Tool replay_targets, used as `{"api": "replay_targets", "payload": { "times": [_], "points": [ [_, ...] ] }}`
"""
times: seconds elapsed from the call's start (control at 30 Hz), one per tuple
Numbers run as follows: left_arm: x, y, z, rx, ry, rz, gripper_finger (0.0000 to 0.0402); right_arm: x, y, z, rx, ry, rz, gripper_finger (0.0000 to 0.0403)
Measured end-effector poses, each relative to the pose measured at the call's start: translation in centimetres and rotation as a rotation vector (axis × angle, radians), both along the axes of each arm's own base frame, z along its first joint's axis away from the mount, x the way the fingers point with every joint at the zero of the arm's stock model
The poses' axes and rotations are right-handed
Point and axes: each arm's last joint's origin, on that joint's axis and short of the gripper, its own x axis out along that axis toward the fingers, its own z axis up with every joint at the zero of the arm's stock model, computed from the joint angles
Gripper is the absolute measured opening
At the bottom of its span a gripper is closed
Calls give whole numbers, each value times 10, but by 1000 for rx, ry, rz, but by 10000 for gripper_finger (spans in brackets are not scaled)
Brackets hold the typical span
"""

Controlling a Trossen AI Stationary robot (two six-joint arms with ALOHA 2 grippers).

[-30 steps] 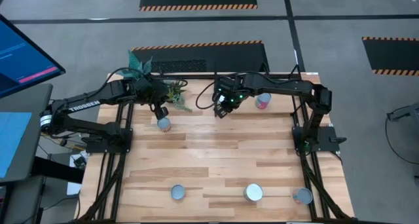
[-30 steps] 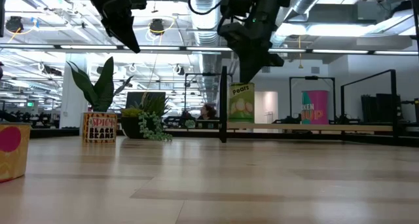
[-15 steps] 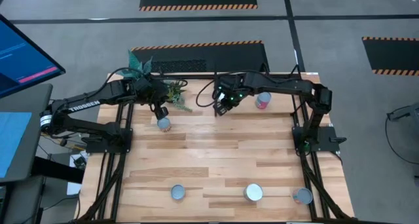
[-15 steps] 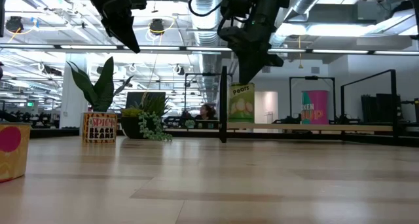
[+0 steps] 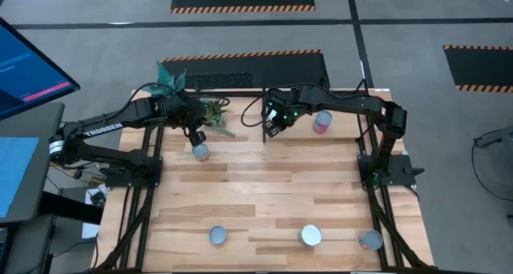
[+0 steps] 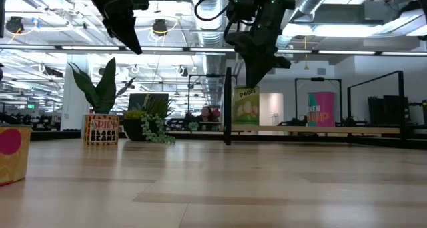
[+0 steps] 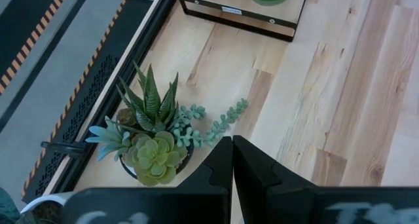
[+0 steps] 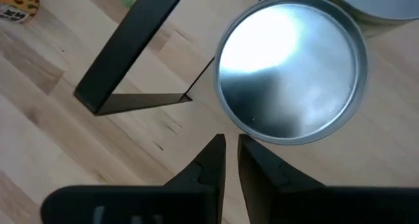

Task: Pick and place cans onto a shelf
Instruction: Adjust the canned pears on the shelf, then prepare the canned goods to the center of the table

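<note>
The shelf (image 5: 353, 118) stands at the table's far right, its black corner post (image 6: 227, 108) upright. On it are a green "Pears" can (image 6: 245, 107) and a pink-red can (image 5: 323, 123). My right gripper (image 5: 271, 130) is part open and empty, hovering above the shelf's left end; its wrist view shows a silver can top (image 8: 291, 76) just ahead of it. My left gripper (image 5: 196, 136) is shut and empty, raised above a can (image 5: 200, 152) standing on the table. Three more cans (image 5: 217, 235), (image 5: 310, 235), (image 5: 369, 240) stand along the near edge.
Small potted plants (image 7: 154, 142) and a tall leafy plant (image 5: 170, 78) stand at the far left beside my left gripper. The shelf's black bar (image 8: 131, 47) runs close to my right gripper. Bare wood (image 5: 272, 186) lies across the table's middle.
My right gripper has drifted a little toward the table's far edge, toward the shelf's left end, staying part open and raised.
</note>
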Motion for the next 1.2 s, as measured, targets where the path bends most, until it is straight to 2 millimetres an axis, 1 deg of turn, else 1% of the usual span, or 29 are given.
{"api": "replay_targets", "payload": {
  "times": [0.2, 0.3, 0.4, 0.5, 0.63, 0.7, 0.73, 0.87, 0.97, 1.07, 1.2],
  "points": [
    [0, 0, 0, -1, 1, 1, 0, 0, 0, 0, 6, -2, -5, 67],
    [0, 0, 0, -3, 4, 2, 0, 1, 6, 0, 47, -9, 0, 67],
    [-2, -1, -1, -10, 23, 2, 0, -2, 18, 2, 92, 48, 18, 67],
    [-4, -2, -4, -26, 53, 6, 0, -9, 31, 10, 136, 135, 47, 67],
    [-10, -5, -8, -108, 100, 51, 0, -16, 55, 19, 161, 256, 120, 67],
    [-13, -7, -15, -169, 128, 52, 0, -19, 69, 20, 161, 307, 172, 67],
    [-14, -8, -21, -203, 146, 50, 0, -20, 75, 20, 163, 330, 190, 67],
    [-20, -11, -56, -290, 234, 101, 0, -20, 97, 20, 104, 362, 196, 67],
    [-20, -10, -76, -310, 214, 157, 0, -22, 109, 24, 60, 360, 173, 67],
    [-19, -8, -83, -376, 161, 169, 3, -32, 117, 35, -19, 356, 150, 67],
    [-16, -3, -81, -393, 107, 182, 19, -62, 118, 61, -153, 353, 41, 67]
  ]
}}
